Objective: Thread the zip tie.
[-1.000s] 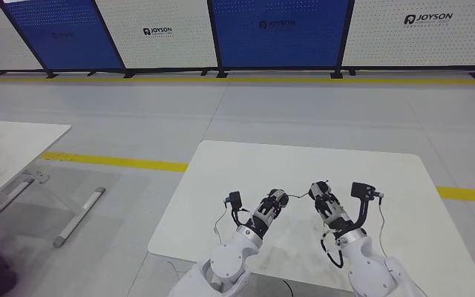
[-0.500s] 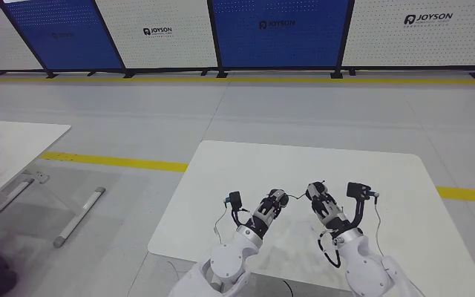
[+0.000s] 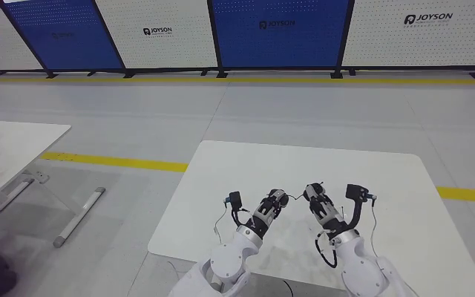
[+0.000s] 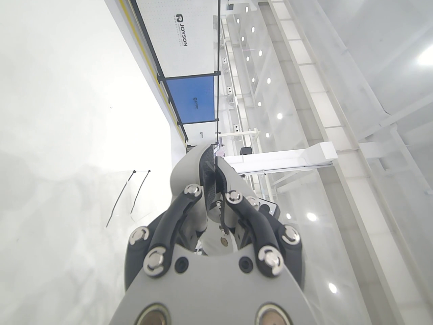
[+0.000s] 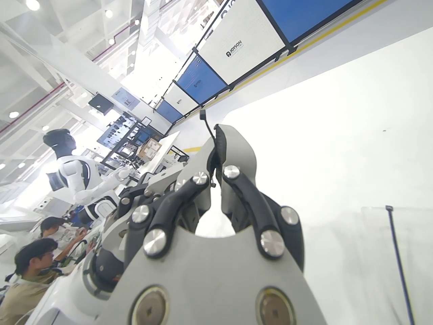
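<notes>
Both hands were closed on one zip tie (image 5: 206, 124), held well above the white tabletop (image 3: 371, 171) near its front edge. Left hand (image 4: 212, 162) pinched the thin black strap, which ran straight out past its fingertips. Right hand (image 5: 215, 143) pinched the strap just below the square head, with the head protruding beyond the tips. Two spare zip ties (image 4: 121, 196) lay flat, side by side, on the tabletop, apart from both hands.
</notes>
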Robot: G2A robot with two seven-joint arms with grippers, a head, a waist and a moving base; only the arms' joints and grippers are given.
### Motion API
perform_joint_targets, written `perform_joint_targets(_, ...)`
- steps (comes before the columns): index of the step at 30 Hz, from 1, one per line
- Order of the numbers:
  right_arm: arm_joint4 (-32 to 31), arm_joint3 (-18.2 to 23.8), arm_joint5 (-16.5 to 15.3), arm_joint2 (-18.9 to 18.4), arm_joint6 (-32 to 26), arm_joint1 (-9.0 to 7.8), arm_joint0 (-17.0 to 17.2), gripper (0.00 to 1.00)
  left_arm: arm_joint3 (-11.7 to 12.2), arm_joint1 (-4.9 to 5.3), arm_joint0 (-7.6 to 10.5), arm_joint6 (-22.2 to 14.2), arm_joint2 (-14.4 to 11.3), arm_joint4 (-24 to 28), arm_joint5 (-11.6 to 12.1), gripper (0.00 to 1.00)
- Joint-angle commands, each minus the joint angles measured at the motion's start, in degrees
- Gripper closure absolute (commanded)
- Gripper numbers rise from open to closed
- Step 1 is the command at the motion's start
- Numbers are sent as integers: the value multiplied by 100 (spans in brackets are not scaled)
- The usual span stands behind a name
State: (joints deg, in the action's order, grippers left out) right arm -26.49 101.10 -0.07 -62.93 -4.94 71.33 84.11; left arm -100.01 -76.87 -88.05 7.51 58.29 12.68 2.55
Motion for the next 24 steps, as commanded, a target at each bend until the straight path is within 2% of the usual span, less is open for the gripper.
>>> perform_joint_targets(1, 46, -24, -31, 3, 66, 12, 22, 100, 0, 0, 0, 0, 0, 0, 0, 100)
perform_joint_targets(8, 439, -257, -226, 131, 521, 101, 62, 100, 0, 0, 0, 0, 0, 0, 0, 100)
perform_joint_targets(17, 715, -550, -505, 221, 650, 179, -7, 100, 0, 0, 0, 0, 0, 0, 0, 100)
perform_joint_targets(24, 825, -478, -654, 104, 765, 198, 77, 100, 0, 0, 0, 0, 0, 0, 0, 100)
